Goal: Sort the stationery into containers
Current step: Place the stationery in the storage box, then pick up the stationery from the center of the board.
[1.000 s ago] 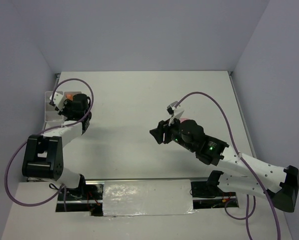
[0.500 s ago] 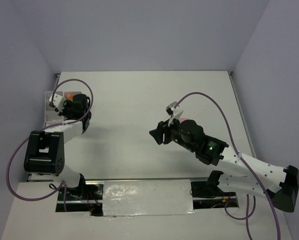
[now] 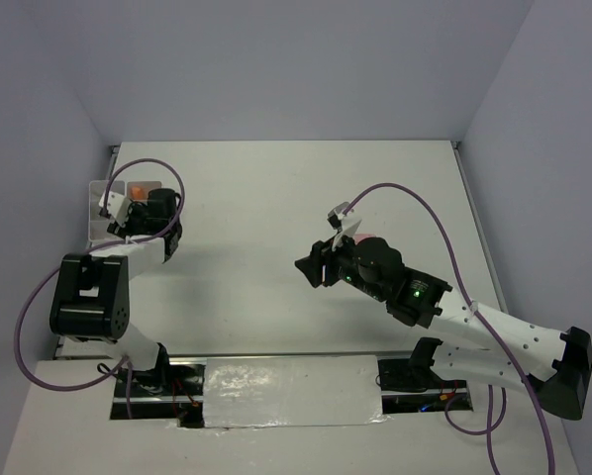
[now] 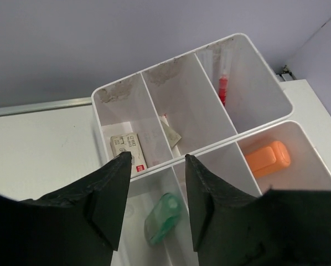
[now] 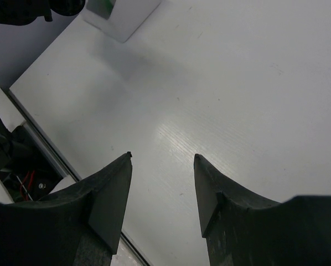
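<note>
The left gripper (image 4: 157, 183) is held open, empty, above the white box (image 4: 254, 77), in which a red pen (image 4: 223, 88) is seen. The right gripper (image 5: 163, 188) is likewise open, empty, over the table (image 5: 237, 83).

**White table, lilac walls**

I work on a white table (image 3: 276, 198), matte and evenly lit, with a few faint specks. Pale lilac walls (image 3: 276, 59) close it in at the far edge and on both sides. A crinkled silver strip (image 3: 291, 391) runs along the near edge.
</note>
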`<state>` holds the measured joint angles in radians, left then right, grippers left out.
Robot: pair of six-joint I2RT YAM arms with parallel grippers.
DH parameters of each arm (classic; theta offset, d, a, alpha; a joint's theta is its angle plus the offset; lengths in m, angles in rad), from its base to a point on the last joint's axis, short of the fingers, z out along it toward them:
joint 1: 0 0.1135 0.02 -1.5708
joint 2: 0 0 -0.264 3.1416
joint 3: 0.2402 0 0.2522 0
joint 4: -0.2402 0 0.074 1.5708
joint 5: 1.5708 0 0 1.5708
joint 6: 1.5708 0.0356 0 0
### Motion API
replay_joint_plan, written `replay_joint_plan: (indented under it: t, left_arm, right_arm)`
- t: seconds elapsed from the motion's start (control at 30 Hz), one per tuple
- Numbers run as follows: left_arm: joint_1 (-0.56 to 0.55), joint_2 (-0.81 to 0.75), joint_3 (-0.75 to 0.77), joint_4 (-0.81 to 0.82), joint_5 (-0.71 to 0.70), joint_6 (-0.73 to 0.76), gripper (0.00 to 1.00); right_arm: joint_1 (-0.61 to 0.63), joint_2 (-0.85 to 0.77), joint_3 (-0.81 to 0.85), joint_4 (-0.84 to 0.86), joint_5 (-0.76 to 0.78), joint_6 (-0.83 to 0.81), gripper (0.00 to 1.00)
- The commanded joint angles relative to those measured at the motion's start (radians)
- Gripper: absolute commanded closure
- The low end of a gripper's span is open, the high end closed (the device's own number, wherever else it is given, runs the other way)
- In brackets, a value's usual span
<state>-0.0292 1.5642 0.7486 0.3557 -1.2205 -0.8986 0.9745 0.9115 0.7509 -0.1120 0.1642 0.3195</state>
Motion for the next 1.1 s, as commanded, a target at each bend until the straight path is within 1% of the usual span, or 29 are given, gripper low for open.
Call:
replay_joint_plan:
  t: [0.0,0.07,0.13,0.2,0.27,0.3,0.33,0.37,0.4,0.43,0.47,0.5,0.57,0.6,0.63,0.67,0.7,0.73,0.77,0.8,0.83,0.87,0.9,0.93,1.0,1.07]
  left_arm:
    - [0.005,0.013,0.037,-0.017,-0.043,-0.052,0.44]
    - [0.005,0.002,0.047,-0.046,-0.030,-0.062,0.42]
    - [0.003,-0.039,0.052,-0.057,0.007,-0.074,0.39]
    - [-0.001,-0.098,0.064,-0.070,0.038,-0.062,0.30]
    - [-0.006,-0.159,0.106,-0.133,0.096,-0.045,0.21]
    - [-0.020,-0.173,0.130,-0.167,0.117,-0.028,0.14]
    - [-0.029,-0.187,0.203,-0.216,0.139,-0.016,0.11]
    - [-0.040,-0.205,0.246,-0.353,0.186,-0.022,0.06]
    - [-0.064,-0.211,0.288,-0.419,0.225,-0.010,0.01]
    - [-0.075,-0.220,0.354,-0.467,0.274,0.010,0.01]
    - [-0.086,-0.245,0.374,-0.545,0.389,0.039,0.01]
    - [-0.110,-0.262,0.383,-0.555,0.456,0.064,0.01]
    - [-0.142,-0.327,0.336,-0.548,0.574,0.148,0.01]
    - [-0.171,-0.346,0.310,-0.552,0.686,0.164,0.01]
    - [-0.185,-0.364,0.270,-0.569,0.743,0.174,0.01]
    - [-0.225,-0.395,0.256,-0.589,0.791,0.202,0.01]
    - [-0.253,-0.407,0.244,-0.644,0.826,0.211,0.01]
    - [-0.290,-0.421,0.224,-0.668,0.831,0.223,0.01]
    - [-0.325,-0.444,0.221,-0.694,0.834,0.249,0.01]
    - [-0.394,-0.454,0.221,-0.722,0.832,0.259,0.01]
    - [-0.429,-0.464,0.228,-0.786,0.842,0.265,0.01]
    - [-0.496,-0.484,0.233,-0.810,0.858,0.295,0.01]
    - [-0.527,-0.493,0.250,-0.834,0.871,0.306,0.01]
    - [-0.561,-0.504,0.258,-0.901,0.853,0.306,0.01]
    - [-0.633,-0.549,0.271,-0.949,0.842,0.332,0.01]
    - [-0.655,-0.605,0.275,-1.021,0.806,0.343,0.01]
  right_arm:
    - [-0.003,-0.008,-0.007,0.040,-0.009,-0.017,0.44]
    - [-0.003,-0.003,-0.005,0.043,-0.008,-0.019,0.44]
    - [-0.007,0.006,-0.004,0.041,-0.002,-0.019,0.44]
    - [-0.013,0.018,0.001,0.032,0.012,-0.011,0.43]
    - [-0.048,0.038,0.004,0.031,-0.009,0.010,0.43]
    - [-0.065,0.046,0.007,0.028,-0.014,0.033,0.43]
    - [-0.078,0.056,0.011,0.008,-0.003,0.053,0.42]
    - [-0.115,0.081,0.018,-0.009,0.030,0.078,0.32]
    - [-0.135,0.095,0.022,-0.023,0.044,0.098,0.29]
    - [-0.154,0.114,0.048,-0.076,0.072,0.145,0.26]
    - [-0.178,0.156,0.065,-0.112,0.105,0.176,0.18]
    - [-0.190,0.176,0.099,-0.139,0.165,0.223,0.16]
    - [-0.214,0.240,0.134,-0.224,0.213,0.265,0.10]
    - [-0.238,0.262,0.172,-0.254,0.268,0.318,0.09]
    - [-0.250,0.311,0.192,-0.325,0.293,0.344,0.09]
    - [-0.266,0.334,0.215,-0.362,0.316,0.378,0.07]
    - [-0.298,0.357,0.260,-0.397,0.337,0.457,0.07]
    - [-0.312,0.395,0.278,-0.464,0.380,0.501,0.07]
    - [-0.319,0.414,0.294,-0.495,0.400,0.548,0.03]
    - [-0.336,0.427,0.318,-0.526,0.415,0.655,0.02]
    - [-0.368,0.453,0.326,-0.564,0.425,0.700,0.02]
    - [-0.385,0.466,0.329,-0.569,0.422,0.743,0.02]
    - [-0.402,0.477,0.329,-0.566,0.413,0.792,0.03]
    - [-0.442,0.503,0.329,-0.562,0.403,0.815,0.03]
    - [-0.485,0.532,0.338,-0.558,0.367,0.875,0.05]
    - [-0.540,0.593,0.355,-0.609,0.383,0.932,0.07]
